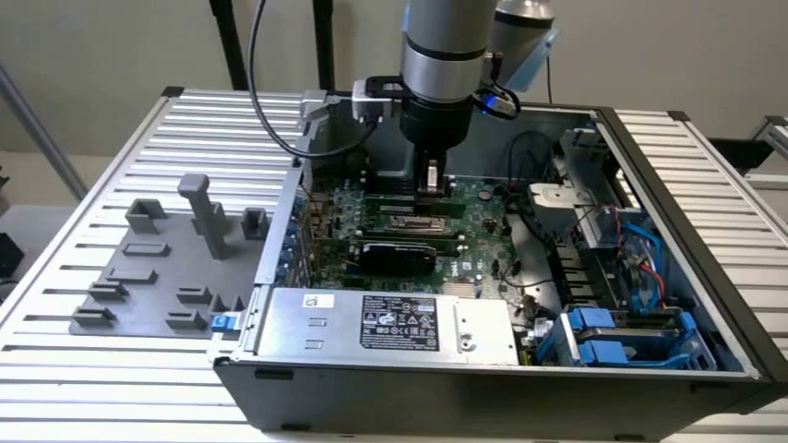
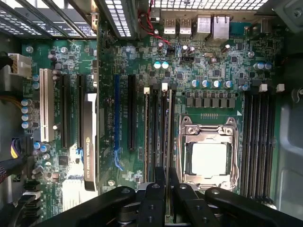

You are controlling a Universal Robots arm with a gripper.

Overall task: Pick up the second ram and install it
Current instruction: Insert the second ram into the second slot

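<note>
At the exterior view's left, a gray plastic holder (image 1: 148,277) sits on the ribbed metal table (image 1: 74,369). Rightward, inside the open black computer case (image 1: 493,397), we see the hand (image 1: 431,187) pinched narrow on the second ram (image 2: 166,156), a thin green circuit-board stick, directly beneath, lengthwise along the long black memory slots (image 2: 155,137).

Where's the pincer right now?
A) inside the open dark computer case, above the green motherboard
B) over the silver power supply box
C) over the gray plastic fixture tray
A: the pincer hangs inside the open dark computer case, above the green motherboard.
</note>
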